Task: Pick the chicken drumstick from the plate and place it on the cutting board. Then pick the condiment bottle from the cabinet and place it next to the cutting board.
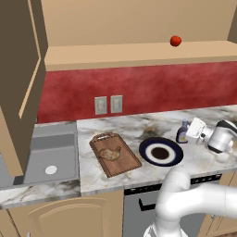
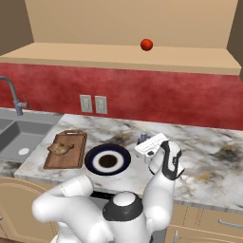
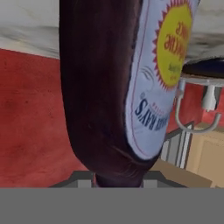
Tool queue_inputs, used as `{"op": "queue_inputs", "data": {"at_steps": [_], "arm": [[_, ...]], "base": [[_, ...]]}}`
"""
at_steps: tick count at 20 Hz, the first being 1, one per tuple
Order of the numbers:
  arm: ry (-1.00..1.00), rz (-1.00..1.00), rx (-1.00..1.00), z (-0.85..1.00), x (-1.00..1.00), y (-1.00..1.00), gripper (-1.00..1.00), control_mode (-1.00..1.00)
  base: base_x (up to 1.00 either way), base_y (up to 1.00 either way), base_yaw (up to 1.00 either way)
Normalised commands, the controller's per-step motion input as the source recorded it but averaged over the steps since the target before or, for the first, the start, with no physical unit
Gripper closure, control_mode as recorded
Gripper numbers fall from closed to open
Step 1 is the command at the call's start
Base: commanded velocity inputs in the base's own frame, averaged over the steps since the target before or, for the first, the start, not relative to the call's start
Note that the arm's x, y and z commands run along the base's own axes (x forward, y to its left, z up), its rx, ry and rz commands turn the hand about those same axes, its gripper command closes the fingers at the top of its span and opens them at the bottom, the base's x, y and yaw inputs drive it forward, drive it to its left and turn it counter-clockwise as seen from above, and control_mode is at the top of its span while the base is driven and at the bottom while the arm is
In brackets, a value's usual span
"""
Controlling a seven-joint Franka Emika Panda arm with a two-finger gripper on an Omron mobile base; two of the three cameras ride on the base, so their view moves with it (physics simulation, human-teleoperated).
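The chicken drumstick (image 1: 111, 153) (image 2: 59, 149) lies on the reddish-brown cutting board (image 1: 124, 165) (image 2: 71, 140). To the board's right sits the navy plate (image 1: 144, 150) (image 2: 92, 159), with nothing on it. Just right of the plate, the condiment bottle (image 1: 183, 132) (image 2: 142, 138) stands upright at counter level. I cannot tell whether its base touches the marble. My gripper (image 1: 187, 134) (image 2: 144, 143) reaches in from the right, shut on the bottle. In the hand view the dark bottle (image 3: 105, 87) with its yellow label is pressed up close.
The open wall cabinet's shelf (image 1: 139, 54) holds a small red ball (image 1: 175, 40) (image 2: 146, 44). Its brown door (image 1: 18, 69) hangs open at the left. A sink (image 1: 46, 152) (image 2: 19, 137) lies left of the board. Bare marble counter (image 2: 213, 142) stretches to the right.
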Motion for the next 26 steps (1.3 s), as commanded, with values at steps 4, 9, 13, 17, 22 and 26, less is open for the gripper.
{"op": "queue_inputs", "data": {"at_steps": [4,9,13,17,22,26], "arm": [[0.01,-0.01,0.00,-0.18,0.18,-0.13,1.00,-1.00],[0.00,0.00,0.00,-0.22,0.08,-0.10,1.00,-1.00],[0.00,0.00,0.00,-0.24,0.00,-0.05,1.00,-1.00],[0.00,0.00,0.00,-0.21,0.00,-0.07,1.00,-1.00],[0.00,0.00,0.00,-0.16,-0.01,-0.08,1.00,-1.00],[0.00,0.00,0.00,-0.11,-0.05,-0.04,1.00,-1.00]], "base": [[0.00,0.00,0.00],[0.00,0.00,0.00],[0.00,0.00,0.00],[0.00,0.00,0.00],[0.00,0.00,0.00],[0.00,0.00,0.00]]}}
